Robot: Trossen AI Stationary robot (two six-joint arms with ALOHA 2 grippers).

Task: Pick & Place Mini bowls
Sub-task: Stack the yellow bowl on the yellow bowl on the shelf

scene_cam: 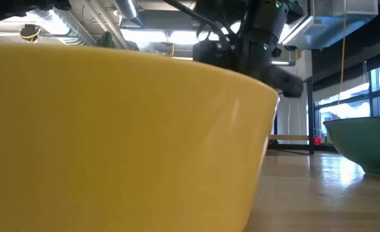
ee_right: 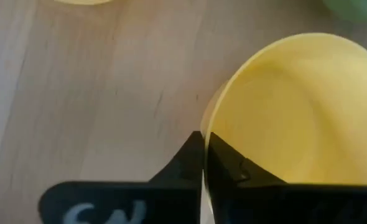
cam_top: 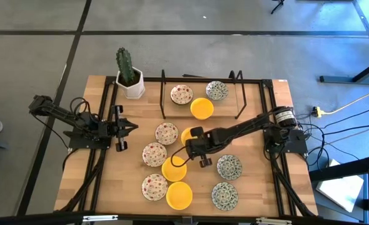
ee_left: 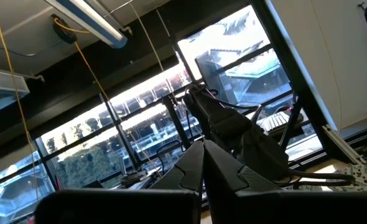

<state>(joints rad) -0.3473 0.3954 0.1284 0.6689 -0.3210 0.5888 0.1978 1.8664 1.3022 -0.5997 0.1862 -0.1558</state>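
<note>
On the pale wooden slatted table [cam_top: 253, 125] lie about a dozen small round shallow bowls, and the right gripper [cam_top: 186, 156], reaching in from the right side of the overhead picture to the centre, has its two dark fingers [ee_right: 199, 163] pinched together on the thin rim of a plain bright yellow mini bowl [cam_top: 174, 169]; in its wrist camera the rim shows clamped between the pads, with the glossy, unpatterned inside of the bowl curving away beside them. Another yellow bowl [cam_top: 189, 134] sits just below and left of the gripper, a third [cam_top: 179, 195] lies near the bottom edge and fills the table-height camera, and a fourth [cam_top: 201, 107] rests in the upper centre inside a black wire frame [cam_top: 162, 94], next to a cream bowl with red floral speckles [cam_top: 181, 94] and a white bowl with a grey-green pattern [cam_top: 216, 90]. Three more speckled bowls [cam_top: 154, 154] run down the left of centre, and two more grey-green ones [cam_top: 229, 166] lie at lower right. The left gripper [cam_top: 129, 128] waits at the left of the frame, clear of the bowls, fingers pressed together on nothing. A green cactus in a white square pot [cam_top: 129, 78] stands at the table's upper left corner.
</note>
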